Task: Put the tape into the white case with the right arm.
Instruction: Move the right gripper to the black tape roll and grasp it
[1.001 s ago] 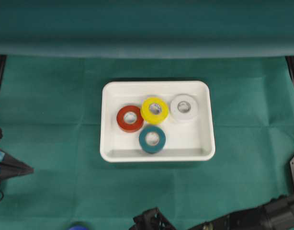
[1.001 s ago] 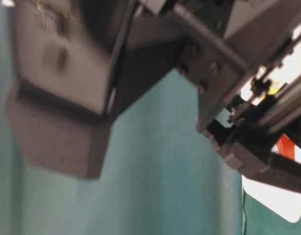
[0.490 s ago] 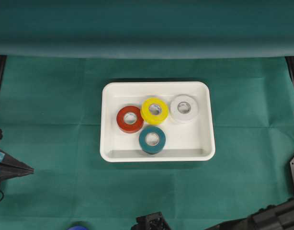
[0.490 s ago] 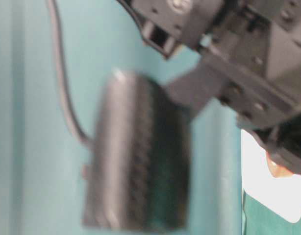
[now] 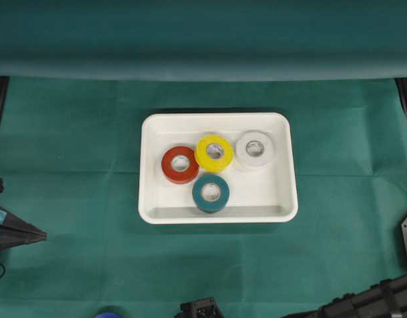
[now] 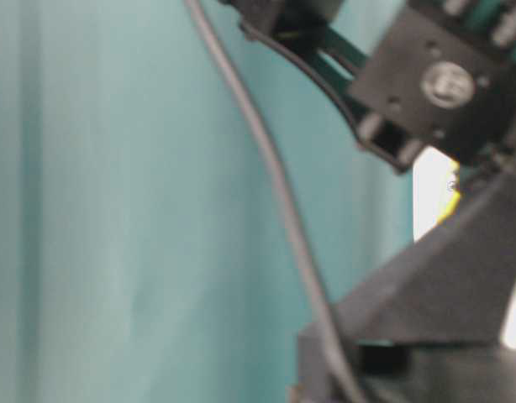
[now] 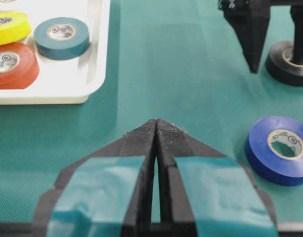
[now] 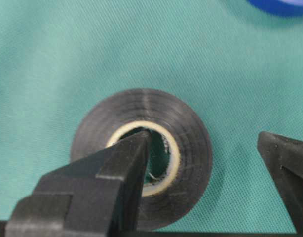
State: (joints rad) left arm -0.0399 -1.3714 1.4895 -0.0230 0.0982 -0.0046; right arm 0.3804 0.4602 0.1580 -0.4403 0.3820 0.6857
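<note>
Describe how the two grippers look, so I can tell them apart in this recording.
The left gripper is black, its two fingers tapering to a point, each carrying a light-blue tape patch. The right gripper is all black, with long pointed fingers and no patches. A grey cable runs along the black right arm.

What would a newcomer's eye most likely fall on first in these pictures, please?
Probably the white case in the middle of the green cloth, holding four bright tape rolls: red, yellow, white and teal. Next, in the right wrist view, the black tape roll lying flat outside the case, with the right gripper open over it, one finger at its core hole. A blue tape roll lies nearby on the cloth.
</note>
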